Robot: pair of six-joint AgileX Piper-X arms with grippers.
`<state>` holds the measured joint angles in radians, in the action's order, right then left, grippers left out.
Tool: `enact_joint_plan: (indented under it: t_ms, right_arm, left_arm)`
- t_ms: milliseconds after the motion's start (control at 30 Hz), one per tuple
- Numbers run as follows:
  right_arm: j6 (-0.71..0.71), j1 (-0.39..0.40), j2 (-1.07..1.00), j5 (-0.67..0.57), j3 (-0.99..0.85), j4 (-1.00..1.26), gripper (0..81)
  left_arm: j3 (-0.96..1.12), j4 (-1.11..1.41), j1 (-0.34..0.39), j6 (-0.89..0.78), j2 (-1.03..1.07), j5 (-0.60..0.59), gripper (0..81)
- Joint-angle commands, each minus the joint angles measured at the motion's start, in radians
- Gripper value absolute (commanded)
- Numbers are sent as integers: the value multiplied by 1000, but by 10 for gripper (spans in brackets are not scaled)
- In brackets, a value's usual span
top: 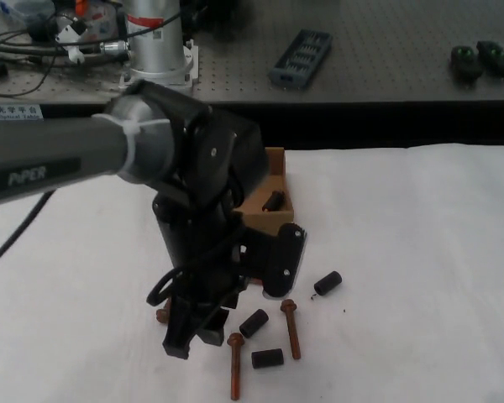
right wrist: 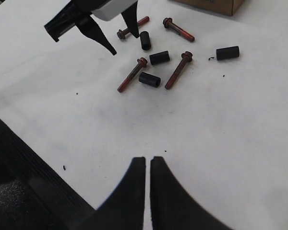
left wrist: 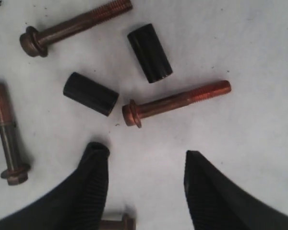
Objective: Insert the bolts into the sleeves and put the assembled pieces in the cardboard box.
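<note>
Hovering open and empty, left pincer faces a bolt just ahead, lengthwise along its gap (wrist turn likely); right pincer, closed, sits well back.

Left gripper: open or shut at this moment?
Open. The left gripper has its fingers spread wide, bare white cloth between them, nothing held.
</note>
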<state>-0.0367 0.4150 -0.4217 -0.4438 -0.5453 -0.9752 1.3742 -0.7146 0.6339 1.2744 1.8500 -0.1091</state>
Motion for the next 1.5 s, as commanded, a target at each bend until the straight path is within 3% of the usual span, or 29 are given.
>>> enact_joint_plan:
  t_ms: [0,767,1300,1367,1467]
  right_arm:
    - [-9,-6,6,-8,-12,0,38]
    - [-9,-6,6,-8,-12,0,38]
    - [-9,-6,6,8,-12,1,38]
    - [-9,-6,6,8,-12,1,38]
    - [-9,-6,6,8,-12,1,38]
  left_arm:
    - [-4,28,-2,51,38,-8,369]
    - [-4,115,-68,126,122,71,326]
    - [-4,214,-80,126,177,33,323]
    - [-4,214,-80,124,176,37,282]
    - [-4,214,-80,110,176,63,152]
